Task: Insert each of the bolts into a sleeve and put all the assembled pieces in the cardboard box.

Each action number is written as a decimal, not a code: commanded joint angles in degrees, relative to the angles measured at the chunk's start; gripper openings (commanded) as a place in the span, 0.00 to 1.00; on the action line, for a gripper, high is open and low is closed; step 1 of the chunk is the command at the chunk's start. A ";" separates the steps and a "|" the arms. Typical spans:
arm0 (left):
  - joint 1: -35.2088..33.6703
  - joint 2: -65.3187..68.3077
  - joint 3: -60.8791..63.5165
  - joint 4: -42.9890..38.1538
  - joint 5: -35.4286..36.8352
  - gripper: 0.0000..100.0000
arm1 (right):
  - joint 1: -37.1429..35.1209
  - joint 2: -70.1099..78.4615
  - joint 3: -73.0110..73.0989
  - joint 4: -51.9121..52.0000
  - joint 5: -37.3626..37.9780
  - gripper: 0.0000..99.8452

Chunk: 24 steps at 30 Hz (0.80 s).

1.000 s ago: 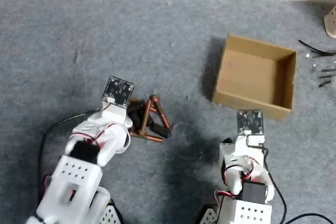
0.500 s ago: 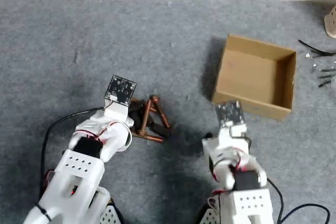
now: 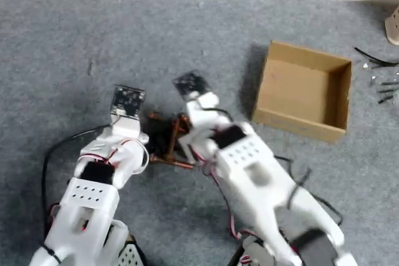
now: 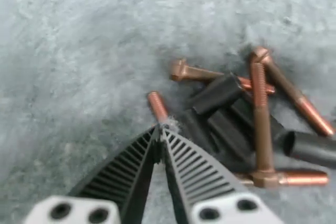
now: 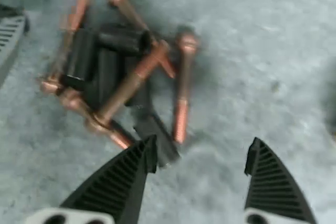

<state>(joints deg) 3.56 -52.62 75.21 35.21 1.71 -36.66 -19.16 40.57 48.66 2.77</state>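
Since the left gripper (image 4: 160, 129) is closed on nothing near the tip of one copper-coloured metal bolt (image 4: 157, 106) beside the heap of short black tube sleeves (image 4: 216, 94), well apart from the brown cardboard box (image 3: 298, 124), the wide-open, empty right gripper (image 5: 204, 142) should take one sleeve at its middle.

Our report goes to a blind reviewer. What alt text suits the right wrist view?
The right gripper, open, hangs over a tangled heap of copper bolts and black sleeves lying on grey carpet.
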 commanded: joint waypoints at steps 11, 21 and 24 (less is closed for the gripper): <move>-6.99 0.13 -1.98 -2.29 4.48 0.01 | -7.87 21.41 -8.31 -5.05 -0.70 0.26; -8.92 0.13 -1.98 -2.20 6.15 0.01 | -8.66 29.67 -8.84 2.59 -0.88 0.26; -8.92 0.13 -1.98 -2.11 6.15 0.01 | -9.71 30.20 -8.84 5.67 -0.79 0.26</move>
<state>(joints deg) -4.79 -52.53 75.21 33.80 7.52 -44.66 9.67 31.52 50.15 2.42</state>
